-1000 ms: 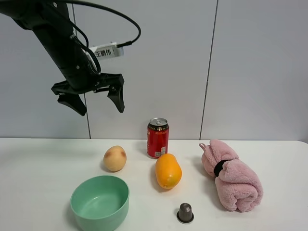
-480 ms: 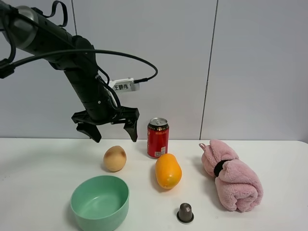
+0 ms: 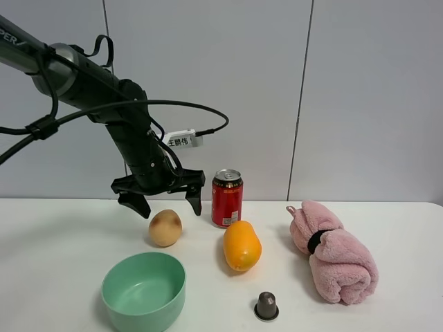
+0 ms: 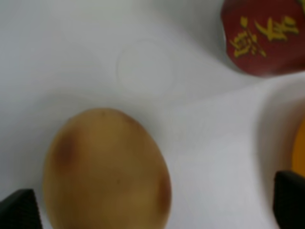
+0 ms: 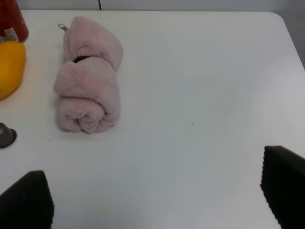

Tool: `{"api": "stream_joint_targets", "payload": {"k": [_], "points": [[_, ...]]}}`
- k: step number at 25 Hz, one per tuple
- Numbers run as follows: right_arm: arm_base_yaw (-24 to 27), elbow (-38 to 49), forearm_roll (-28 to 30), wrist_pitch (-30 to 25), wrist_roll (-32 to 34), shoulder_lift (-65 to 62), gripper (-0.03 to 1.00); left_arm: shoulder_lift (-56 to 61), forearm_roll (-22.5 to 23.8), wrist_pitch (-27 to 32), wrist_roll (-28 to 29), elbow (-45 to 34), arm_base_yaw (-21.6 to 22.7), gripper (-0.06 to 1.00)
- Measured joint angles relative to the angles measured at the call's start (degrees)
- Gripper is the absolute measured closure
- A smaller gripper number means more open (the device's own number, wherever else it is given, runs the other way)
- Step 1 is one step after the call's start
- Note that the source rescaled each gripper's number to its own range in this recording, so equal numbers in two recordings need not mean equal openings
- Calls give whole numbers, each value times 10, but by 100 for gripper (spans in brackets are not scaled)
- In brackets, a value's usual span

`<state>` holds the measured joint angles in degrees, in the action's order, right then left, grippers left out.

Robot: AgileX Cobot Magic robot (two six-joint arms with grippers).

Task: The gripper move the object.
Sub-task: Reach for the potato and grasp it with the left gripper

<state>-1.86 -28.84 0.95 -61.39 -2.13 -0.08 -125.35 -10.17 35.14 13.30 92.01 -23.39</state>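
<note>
**Left gripper poised over the object, left of the red can**

The left gripper [image 3: 169,207] hangs just above the object [image 3: 165,228] with its jaws spread wide, wider than the fruit, and not touching it. In the left wrist view the fruit lies between its two black fingertips. The object, a pale yellow-tan fruit with a reddish-brown blush, rests on the white surface [image 3: 55,249]. In the high view it is to the left of the red can [image 3: 227,198], a little nearer the camera and apart from it. An orange fruit [image 3: 242,245] lies just in front of the can (longer and brighter than the object). A green bowl [image 3: 142,308] sits in front of the can and to its left, nearer the camera than the object. A rolled pink towel [image 3: 333,252] lies well to the can's right. A small dark capsule [image 3: 266,306] stands in front of the can, past the orange fruit. The right gripper [image 5: 155,193], seen only in its wrist view, is likewise spread wide and holds nothing.
</note>
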Motion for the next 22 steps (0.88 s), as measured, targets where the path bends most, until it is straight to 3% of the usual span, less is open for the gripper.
{"api": "stream_joint_targets", "payload": {"k": [14, 22], "points": [[0, 0, 0, 0, 0, 0, -3, -30, 62, 11, 2, 12, 5, -6], [0, 0, 0, 0, 0, 0, -3, -30, 64, -6, 2, 13, 14, -6]]}}
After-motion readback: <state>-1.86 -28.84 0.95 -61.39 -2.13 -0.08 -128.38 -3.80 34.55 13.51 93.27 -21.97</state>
